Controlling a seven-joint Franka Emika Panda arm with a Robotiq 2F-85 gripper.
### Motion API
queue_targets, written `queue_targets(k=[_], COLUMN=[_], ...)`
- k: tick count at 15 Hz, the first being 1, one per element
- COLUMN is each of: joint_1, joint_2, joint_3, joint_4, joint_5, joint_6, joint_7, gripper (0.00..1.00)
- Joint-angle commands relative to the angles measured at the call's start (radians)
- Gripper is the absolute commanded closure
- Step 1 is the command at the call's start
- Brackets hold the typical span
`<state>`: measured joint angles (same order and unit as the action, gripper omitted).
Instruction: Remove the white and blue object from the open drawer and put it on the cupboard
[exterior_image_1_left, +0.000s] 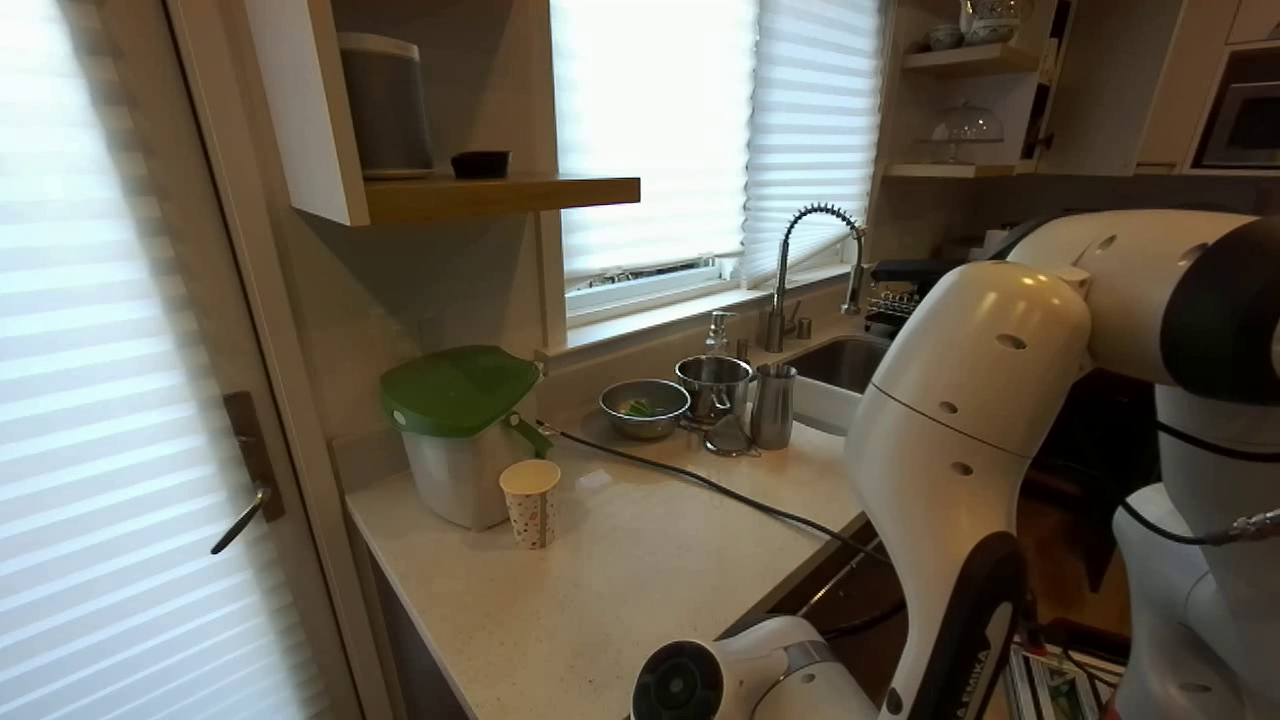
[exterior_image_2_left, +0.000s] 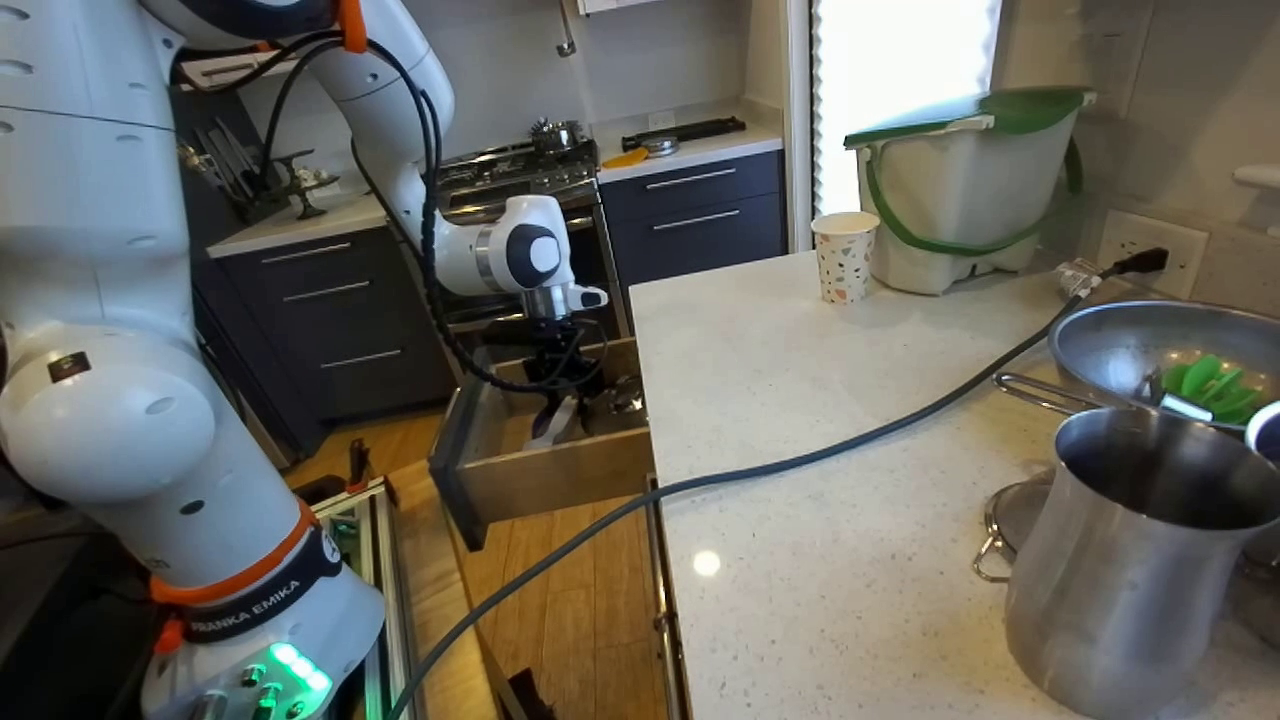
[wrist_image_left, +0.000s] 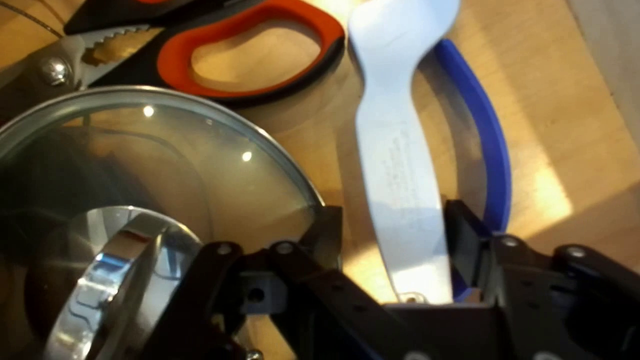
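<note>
Worktop (exterior_image_2_left: 770, 380) above, drawer (exterior_image_2_left: 560, 485) out: the white-and-blue utensil (wrist_image_left: 400, 165) is flanked, unheld, by the spread gripper (wrist_image_left: 394, 234); centring is advised before squeezing.

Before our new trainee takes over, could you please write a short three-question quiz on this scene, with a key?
1. True or false: the gripper is shut on the white and blue object.
2. Fill the blank: the scissors in the open drawer have black and (blank) handles.
3. What stands right beside the green-lidded bin on the cupboard?

Key: 1. False: it is open, with a gap beside the object. 2. orange. 3. A patterned cup.
</note>
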<state>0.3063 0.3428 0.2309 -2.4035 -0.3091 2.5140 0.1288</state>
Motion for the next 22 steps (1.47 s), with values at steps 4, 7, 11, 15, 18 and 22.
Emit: queue_targets(k=[4, 7, 11, 15, 18, 22], joint_1=[0.009, 0.003, -0.004, 0.003, -0.008, -0.014], joint_2=[0.018, -0.010, -0.047, -0.093, -0.121, -0.110], joint_3=[-0.001, 0.002, 0.003, -0.004, -0.003, -0.001], joint_4=[0.015, 0.010, 0.003, -0.013, -0.027, -0.038], joint_5=[0.049, 0.078, 0.112, 0.104, 0.120, 0.135], joint_6=[-0.009, -0.025, -0.059, -0.135, -0.165, -0.148], joint_7=[-0.015, -0.022, -0.030, -0.007, -0.008, -0.009], gripper=[0.95, 1.00, 0.71, 0.45, 0.21, 0.00])
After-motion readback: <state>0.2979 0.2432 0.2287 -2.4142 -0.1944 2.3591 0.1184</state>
